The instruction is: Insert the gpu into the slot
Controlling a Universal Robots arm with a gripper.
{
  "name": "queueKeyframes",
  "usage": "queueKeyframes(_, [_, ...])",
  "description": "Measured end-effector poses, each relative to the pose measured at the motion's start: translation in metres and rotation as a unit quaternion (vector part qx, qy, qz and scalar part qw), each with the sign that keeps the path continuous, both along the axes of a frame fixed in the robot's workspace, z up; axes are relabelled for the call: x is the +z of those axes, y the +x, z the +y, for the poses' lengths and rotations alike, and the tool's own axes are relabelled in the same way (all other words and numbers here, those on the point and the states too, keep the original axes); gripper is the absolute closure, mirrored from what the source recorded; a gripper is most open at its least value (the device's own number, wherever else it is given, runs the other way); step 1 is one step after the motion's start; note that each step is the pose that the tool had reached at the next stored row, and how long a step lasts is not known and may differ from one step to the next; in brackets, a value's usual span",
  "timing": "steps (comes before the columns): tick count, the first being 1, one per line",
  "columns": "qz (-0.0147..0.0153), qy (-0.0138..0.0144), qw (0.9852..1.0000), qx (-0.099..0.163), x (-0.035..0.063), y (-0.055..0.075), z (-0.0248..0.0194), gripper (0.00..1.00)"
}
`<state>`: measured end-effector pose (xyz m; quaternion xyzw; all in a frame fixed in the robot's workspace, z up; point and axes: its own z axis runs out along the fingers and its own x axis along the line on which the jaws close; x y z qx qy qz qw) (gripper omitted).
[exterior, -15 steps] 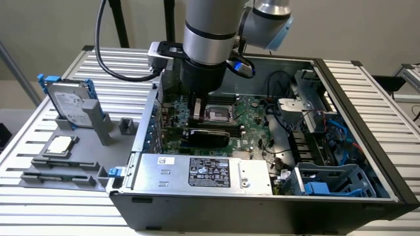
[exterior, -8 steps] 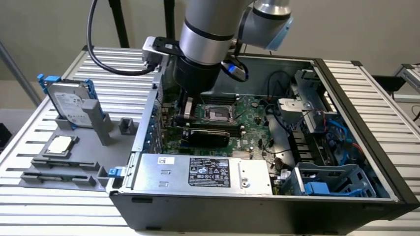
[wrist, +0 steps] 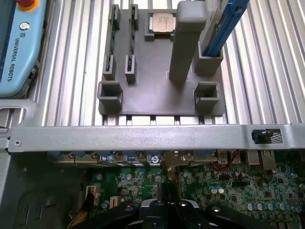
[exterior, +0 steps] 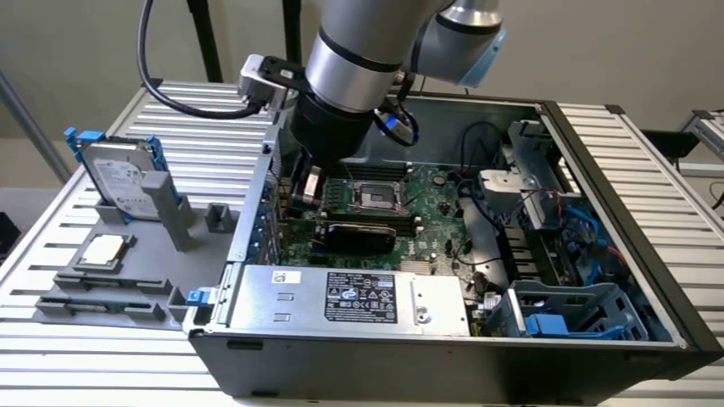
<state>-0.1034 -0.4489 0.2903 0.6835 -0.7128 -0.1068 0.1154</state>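
The gripper (exterior: 303, 199) hangs inside the open computer case (exterior: 588, 127), just above the gpu (exterior: 356, 233) lying on the motherboard (exterior: 436, 220); its fingers are together.

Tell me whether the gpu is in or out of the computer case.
In. The gpu lies inside the open case on the green motherboard, just below the arm. Whether it is fully seated cannot be told.

You were working in a robotics lab or test bench. An opened computer case (exterior: 453, 254) lay on a ribbed aluminium table (exterior: 633, 161), a grey fixture tray (wrist: 157, 90) beside it held a hard drive (exterior: 119, 174) and a processor chip (exterior: 104, 250), and a Universal Robots teach pendant (wrist: 19, 47) rested on the table.
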Motion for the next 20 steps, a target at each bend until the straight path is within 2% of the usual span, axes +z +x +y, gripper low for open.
queueKeyframes(1, [0.0028, -0.0016, 1.0000, 0.000, 0.0002, 0.0000, 0.0002, 0.89])
queueKeyframes(3, [0.0063, -0.0052, 1.0000, 0.000, 0.0013, 0.0000, 0.0009, 0.89])
queueKeyframes(5, [0.0076, -0.0095, 0.9999, 0.000, 0.0020, 0.0000, 0.0018, 0.89])
queueKeyframes(8, [0.0081, -0.0135, 0.9999, 0.000, 0.0020, -0.0004, 0.0043, 0.89])
queueKeyframes(14, [0.0083, -0.0163, 0.9998, -0.002, 0.0014, -0.0043, 0.0062, 0.89])
queueKeyframes(20, [0.0085, -0.0173, 0.9998, -0.010, 0.0010, -0.0062, 0.0074, 0.89])
